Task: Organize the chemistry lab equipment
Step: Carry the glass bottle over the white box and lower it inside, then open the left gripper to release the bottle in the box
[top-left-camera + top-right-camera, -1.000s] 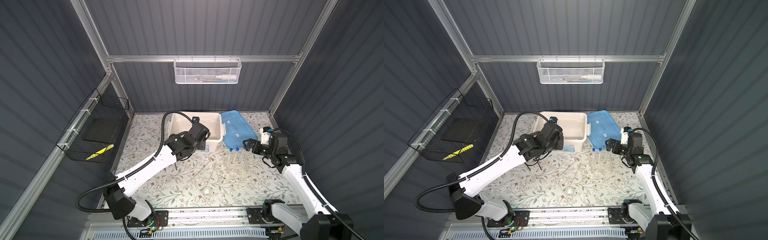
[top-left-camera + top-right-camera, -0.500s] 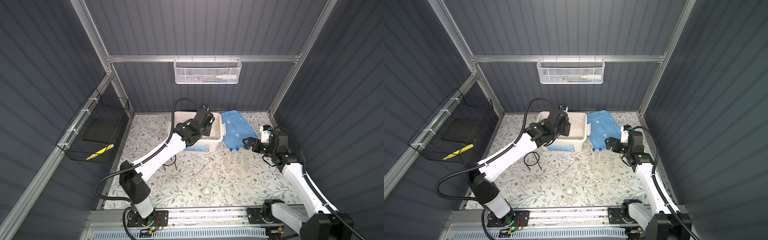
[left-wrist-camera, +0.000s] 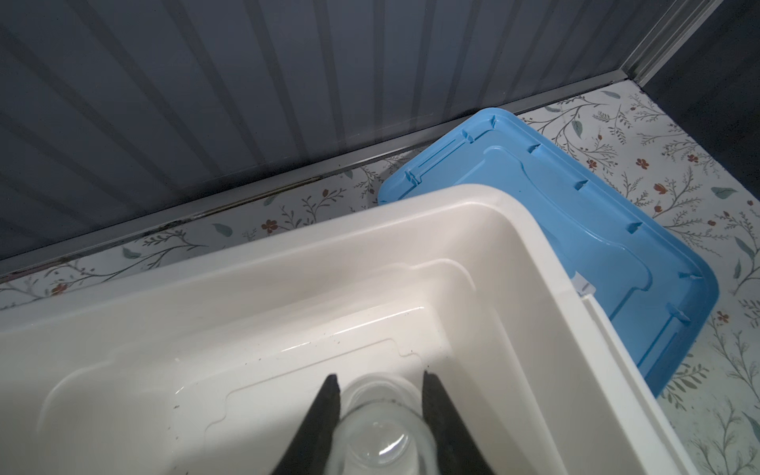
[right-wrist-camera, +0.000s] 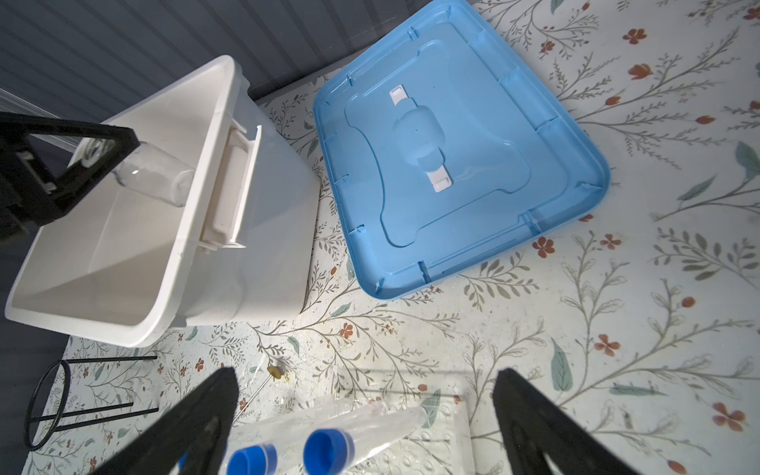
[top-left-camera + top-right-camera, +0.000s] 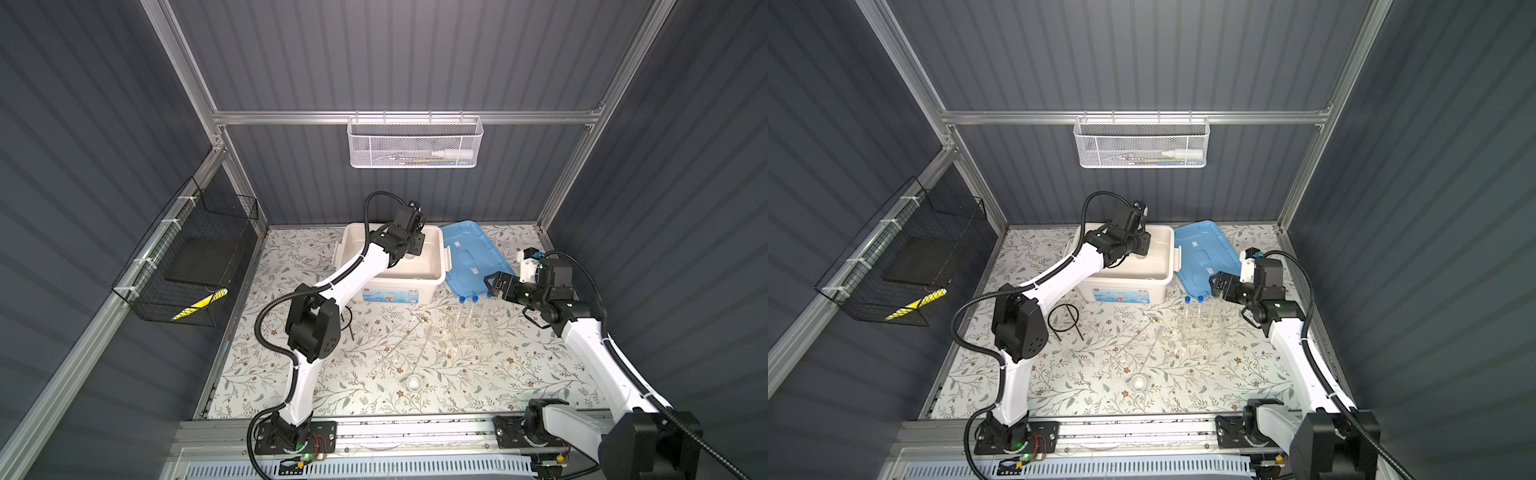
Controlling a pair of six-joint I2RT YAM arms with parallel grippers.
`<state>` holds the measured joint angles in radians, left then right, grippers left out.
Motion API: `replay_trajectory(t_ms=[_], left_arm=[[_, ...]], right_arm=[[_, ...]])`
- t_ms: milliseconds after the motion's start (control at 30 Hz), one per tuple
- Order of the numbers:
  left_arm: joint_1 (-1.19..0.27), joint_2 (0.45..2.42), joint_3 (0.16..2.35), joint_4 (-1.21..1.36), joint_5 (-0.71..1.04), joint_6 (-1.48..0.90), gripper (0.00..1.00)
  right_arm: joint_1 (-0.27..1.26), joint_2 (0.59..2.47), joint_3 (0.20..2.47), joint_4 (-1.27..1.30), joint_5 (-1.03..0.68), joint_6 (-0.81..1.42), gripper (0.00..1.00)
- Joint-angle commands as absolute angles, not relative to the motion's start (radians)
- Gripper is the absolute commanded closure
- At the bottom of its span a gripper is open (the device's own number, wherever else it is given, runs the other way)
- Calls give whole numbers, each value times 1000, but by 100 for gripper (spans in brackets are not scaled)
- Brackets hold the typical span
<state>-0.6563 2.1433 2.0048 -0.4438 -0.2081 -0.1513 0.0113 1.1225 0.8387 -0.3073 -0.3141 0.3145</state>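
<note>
My left gripper (image 3: pixel 380 382) is shut on a small clear glass vessel (image 3: pixel 382 444) and holds it inside the white storage box (image 5: pixel 437 266). The right wrist view shows that vessel (image 4: pixel 156 177) tilted just below the box rim. My right gripper (image 4: pixel 366 378) stands open above the clear tube rack (image 4: pixel 436 436), which holds blue-capped test tubes (image 4: pixel 329 450). In both top views the right gripper (image 5: pixel 496 282) (image 5: pixel 1219 282) hovers over the rack's back right. A black ring tripod (image 5: pixel 1064 318), thin glass rods (image 5: pixel 419 345) and a small white dish (image 5: pixel 413 382) sit on the floral mat.
The blue lid (image 5: pixel 469 253) lies flat to the right of the box, against the back wall. A white mesh basket (image 5: pixel 415 143) hangs on the back wall and a black wire basket (image 5: pixel 195 266) on the left wall.
My left arm has swung up from the mat in front of the box and reached over its rim, carrying the glass vessel inside. The right gripper has barely moved.
</note>
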Motion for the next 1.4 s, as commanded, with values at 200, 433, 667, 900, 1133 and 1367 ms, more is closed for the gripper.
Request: replay_trajectory(t_ms=[200,433,667,900,1133,1367], left_arm=[[-646,2238,2051,-330,-103,-85,74],[-643,2301,2074,-303,-61,-77,74],[-642,2344,2087,-301,-53,-73,74],[-643,2343,2036,-253,-31,-75,74],[-643,2333,1978,-215,-12,-68,74],[-643,2356,1997,-253,-4,-54,74]], right_arm=[[39,1176,889,-285,-305,331,2],[53,1201,902,-279,-298,345,2],[57,1209,911,-284,-289,347,2],[57,1209,914,-291,-282,344,2],[58,1213,912,-294,-281,343,2],[59,1215,912,-295,-278,341,2]])
